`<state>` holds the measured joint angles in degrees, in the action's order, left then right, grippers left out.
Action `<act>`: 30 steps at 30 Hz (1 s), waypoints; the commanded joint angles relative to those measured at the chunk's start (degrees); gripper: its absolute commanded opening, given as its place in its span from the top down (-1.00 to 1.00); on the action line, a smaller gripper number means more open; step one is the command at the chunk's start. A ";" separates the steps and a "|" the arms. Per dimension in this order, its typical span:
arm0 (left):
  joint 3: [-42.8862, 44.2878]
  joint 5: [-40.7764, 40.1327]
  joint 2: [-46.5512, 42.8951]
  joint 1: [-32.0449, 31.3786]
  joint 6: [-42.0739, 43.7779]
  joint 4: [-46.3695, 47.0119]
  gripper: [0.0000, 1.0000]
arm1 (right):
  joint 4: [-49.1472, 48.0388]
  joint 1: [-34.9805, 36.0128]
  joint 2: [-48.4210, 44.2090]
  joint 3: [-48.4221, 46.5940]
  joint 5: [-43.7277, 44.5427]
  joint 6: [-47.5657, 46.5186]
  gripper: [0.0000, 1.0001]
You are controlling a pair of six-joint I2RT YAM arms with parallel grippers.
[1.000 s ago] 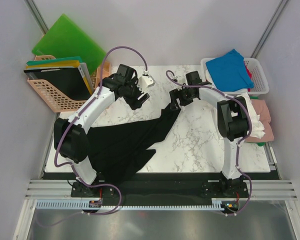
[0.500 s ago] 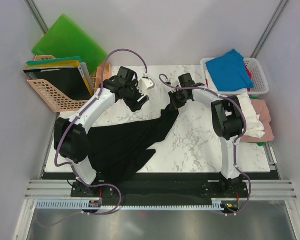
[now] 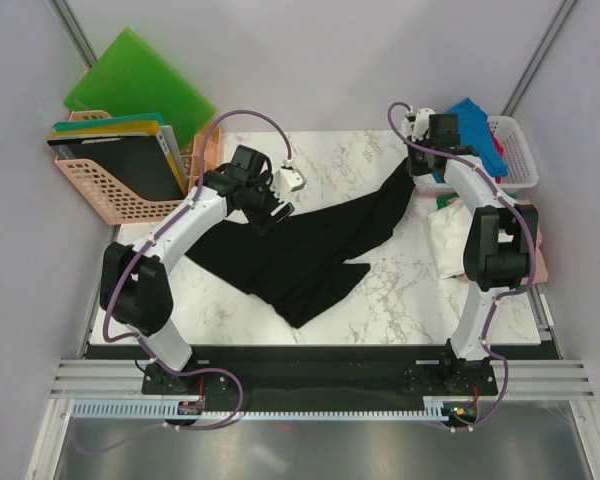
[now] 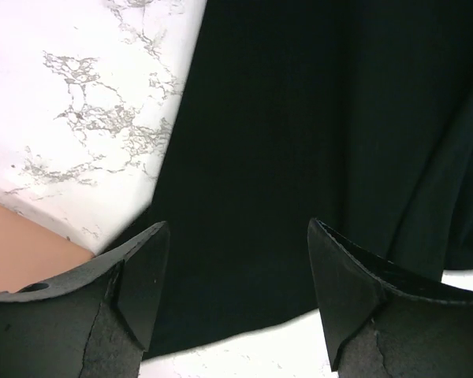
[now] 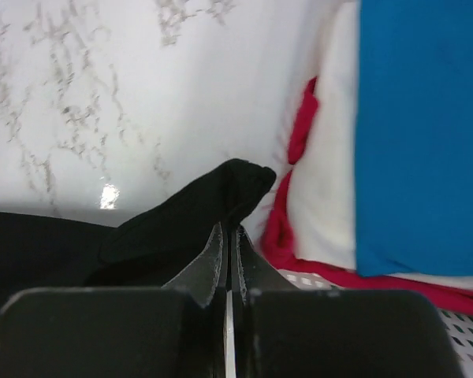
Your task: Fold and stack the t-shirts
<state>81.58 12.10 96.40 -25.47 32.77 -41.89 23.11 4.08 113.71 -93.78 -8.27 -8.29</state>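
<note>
The large black t-shirt (image 3: 310,250) lies stretched across the marble table (image 3: 380,290), from the left middle up to the far right. My right gripper (image 3: 413,168) is shut on a bunched corner of the black t-shirt (image 5: 189,213), held up beside the white basket; in the right wrist view the gripper (image 5: 229,236) has its jaws pressed together on the cloth. My left gripper (image 3: 270,212) hovers open over the shirt's left part. The left wrist view shows this gripper (image 4: 236,283) with nothing between its fingers and the black t-shirt (image 4: 299,118) below. A bright blue t-shirt (image 3: 465,130) lies on top in the basket.
The white basket (image 3: 520,155) at the far right holds the blue t-shirt (image 5: 418,118), a white cloth (image 5: 323,197) and a red cloth (image 5: 299,142). White and pink cloths (image 3: 525,255) lie at the right edge. A peach rack (image 3: 110,190) and green boards (image 3: 130,80) stand far left.
My right gripper shut on the black t-shirt's corner and carried it right and back toward the basket, stretching the shirt out. The left gripper stayed open, shifting slightly.
</note>
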 commanded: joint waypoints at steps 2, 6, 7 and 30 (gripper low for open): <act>-0.90 0.21 -3.50 0.16 -1.57 2.34 -0.54 | -1.76 -1.53 -1.13 -1.58 5.28 -1.54 0.99; -1.77 -0.49 -4.38 0.07 -1.66 2.25 -0.54 | -1.49 -1.44 -4.62 2.35 0.81 -3.57 -0.10; -2.21 -0.93 -4.64 0.16 -1.57 2.34 -0.54 | -1.67 -1.35 -6.12 3.33 -0.59 -3.74 -0.19; -25.06 -20.45 -40.32 14.57 -5.34 25.46 -0.68 | 25.76 13.13 -36.48 24.86 -9.75 -26.60 -0.86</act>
<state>57.89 -6.28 56.62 -12.71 31.09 -18.37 44.14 10.96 73.06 -69.84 -14.41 -31.88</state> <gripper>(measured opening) 0.835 0.924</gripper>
